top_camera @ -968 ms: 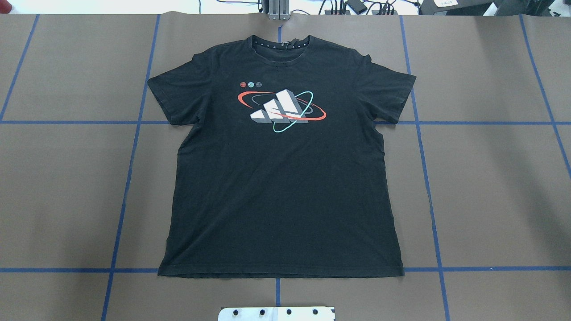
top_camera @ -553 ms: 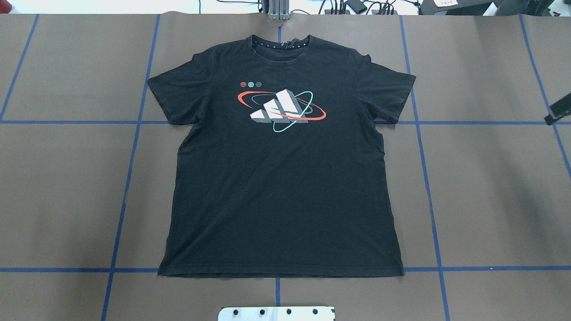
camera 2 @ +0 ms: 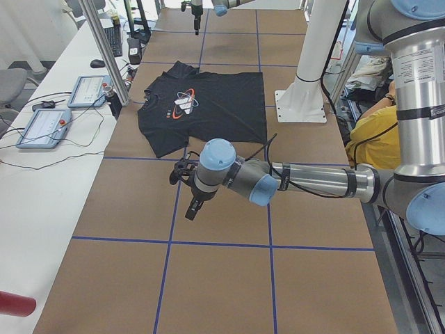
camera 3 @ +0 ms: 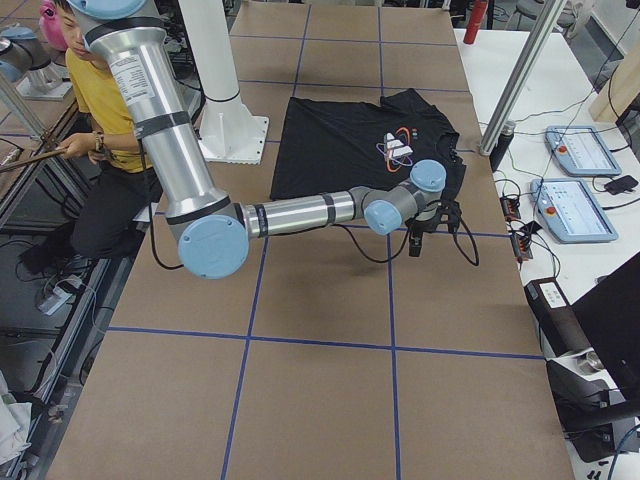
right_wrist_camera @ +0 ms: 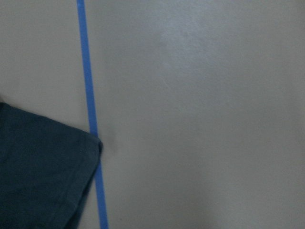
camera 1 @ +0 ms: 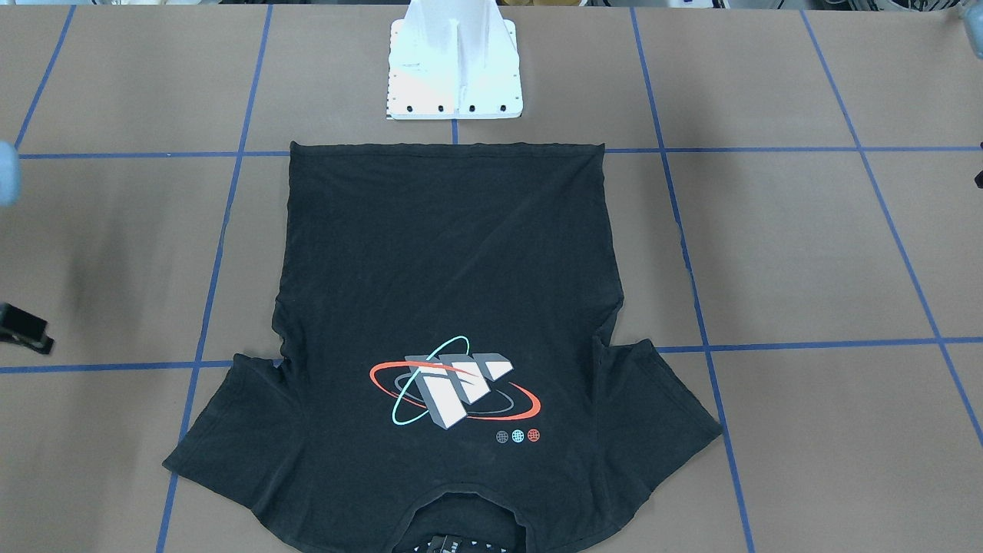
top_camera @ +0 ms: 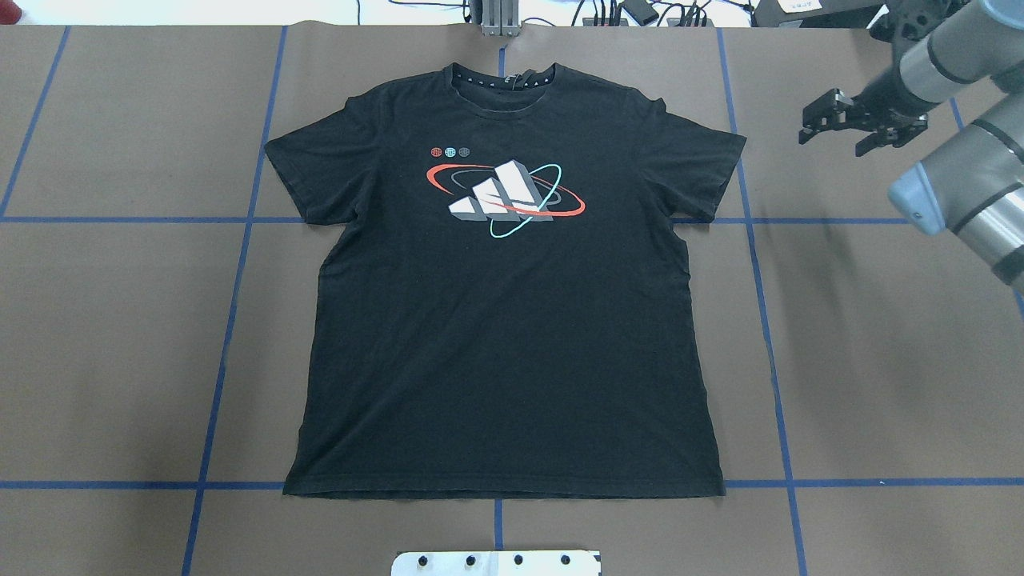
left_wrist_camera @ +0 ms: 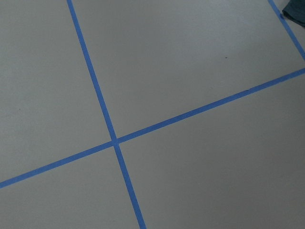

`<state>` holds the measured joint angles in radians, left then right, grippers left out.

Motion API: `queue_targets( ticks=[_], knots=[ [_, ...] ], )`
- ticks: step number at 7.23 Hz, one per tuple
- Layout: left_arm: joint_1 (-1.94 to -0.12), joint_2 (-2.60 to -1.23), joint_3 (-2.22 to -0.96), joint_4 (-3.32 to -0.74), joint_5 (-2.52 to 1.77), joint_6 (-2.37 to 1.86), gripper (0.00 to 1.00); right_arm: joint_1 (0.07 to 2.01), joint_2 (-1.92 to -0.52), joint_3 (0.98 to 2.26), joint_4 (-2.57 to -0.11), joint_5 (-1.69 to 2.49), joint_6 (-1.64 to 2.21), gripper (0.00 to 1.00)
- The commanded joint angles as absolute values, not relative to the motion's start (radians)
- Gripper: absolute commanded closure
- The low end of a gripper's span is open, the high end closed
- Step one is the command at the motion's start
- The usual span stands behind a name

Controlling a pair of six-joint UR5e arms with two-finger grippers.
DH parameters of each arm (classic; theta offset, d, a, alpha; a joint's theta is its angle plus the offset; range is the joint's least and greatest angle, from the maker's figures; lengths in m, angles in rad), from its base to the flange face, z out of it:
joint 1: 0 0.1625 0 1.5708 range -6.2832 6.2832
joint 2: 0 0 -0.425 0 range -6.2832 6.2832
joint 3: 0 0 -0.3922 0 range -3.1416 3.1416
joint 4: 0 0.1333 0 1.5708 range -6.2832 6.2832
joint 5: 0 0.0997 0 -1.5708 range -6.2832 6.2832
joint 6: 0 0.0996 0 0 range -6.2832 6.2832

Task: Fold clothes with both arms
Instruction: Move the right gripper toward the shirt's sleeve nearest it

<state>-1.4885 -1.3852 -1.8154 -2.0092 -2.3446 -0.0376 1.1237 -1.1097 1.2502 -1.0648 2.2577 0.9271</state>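
Black and two-fingered, the right gripper (top_camera: 834, 132) hangs above the table with its jaws spread apart and nothing between them. It is near the sleeve on the robot's right, without touching it. Its wrist camera looks down on that sleeve's corner, which lies against a blue tape line (right_wrist_camera: 90, 114).

The left gripper (camera 2: 190, 205) is over bare table on the other side, well apart from the garment. It shows clearly only from the side, but its jaws are spread. Its wrist camera sees a crossing of two tape lines and a scrap of dark cloth at the frame's corner.

There are two silver-grey arms with light blue joint caps, the right arm (top_camera: 960, 172) and the left arm (camera 2: 313, 182), and one black short-sleeved T-shirt (top_camera: 504, 344).

The white base mount (top_camera: 496, 562) sits nearest the robot, just beside the hem. The T-shirt lies flat on the brown paper-covered table (top_camera: 120, 336), print side up. Its white, red and teal orbit logo (top_camera: 504, 196) is on the chest, with three small round marks (top_camera: 450, 150) beside it, and its collar lies at the far side.

Beyond the table's far edge are a white bench with two grey tablets (camera 3: 570, 150) and loose cables. A person in a yellow shirt (camera 3: 85, 110) sits behind the robot.
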Motion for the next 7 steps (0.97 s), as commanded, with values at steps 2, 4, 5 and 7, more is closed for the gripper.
queue_targets(
  ticks=[2,4,5,7],
  knots=[
    [-1.488,-1.385,-1.813,-2.011,-2.345,-0.038,0.0,1.08,-0.991,1.125,-1.029,2.182,1.005,0.08],
    [-1.488,-1.385,-1.815,-2.011,-2.345,-0.038,0.0,1.057,-0.921,1.028,-1.026,2.117,1.005,0.09],
    [-1.488,-1.385,-1.816,-2.011,-2.345,-0.038,0.0,1.039,-0.902,0.999,-1.023,2.088,1.006,0.09],
    [-1.488,-1.385,-1.819,-2.013,-2.345,-0.038,0.0,1.026,-0.882,0.947,-0.964,2.08,1.008,0.09]
  ],
)
